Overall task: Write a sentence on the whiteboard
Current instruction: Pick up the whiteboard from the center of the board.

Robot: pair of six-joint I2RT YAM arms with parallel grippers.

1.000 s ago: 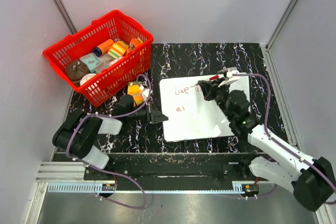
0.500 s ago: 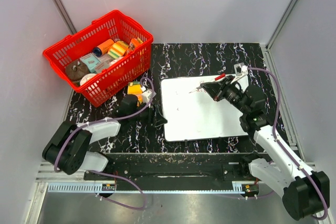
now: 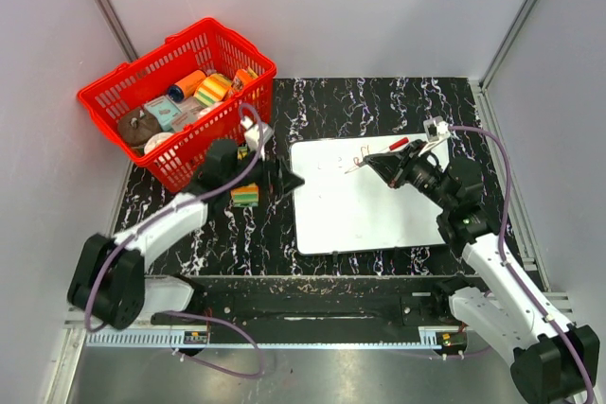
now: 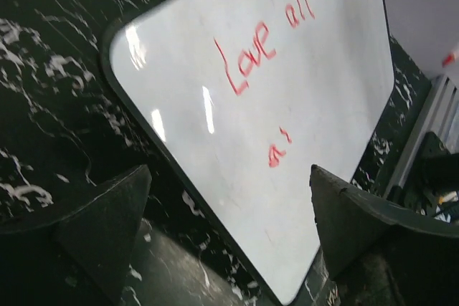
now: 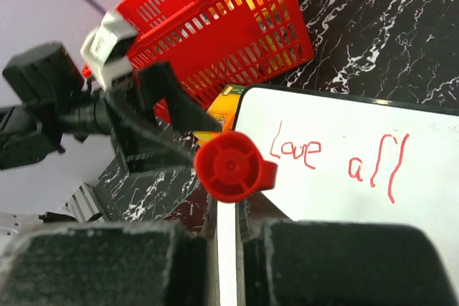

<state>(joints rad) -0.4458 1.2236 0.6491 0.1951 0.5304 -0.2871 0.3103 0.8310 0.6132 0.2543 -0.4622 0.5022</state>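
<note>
The whiteboard (image 3: 365, 210) lies flat on the black marble table, right of centre. On the whiteboard (image 4: 315, 91) the red sentence (image 4: 262, 44) reads "Love all", with a small part-word below it. The right wrist view shows the same red sentence (image 5: 337, 157) near the board's top edge. My left gripper (image 3: 287, 180) hovers at the board's upper left corner, open and holding nothing. Its fingers (image 4: 107, 223) straddle the board's rim, with the left gripper (image 4: 229, 173) above it. My right gripper (image 3: 386, 162) is over the board's top middle, shut on the red-capped pen (image 5: 231, 166), tip off the board.
A red basket (image 3: 123, 101) full of several packets stands at the back left. A small orange and green packet (image 3: 244, 196) lies on the table beside the left gripper. Grey walls enclose the table on three sides.
My left gripper has opened at the board's left edge, and its arm has swung up toward the basket. The right arm has pulled the pen up and to the right.
</note>
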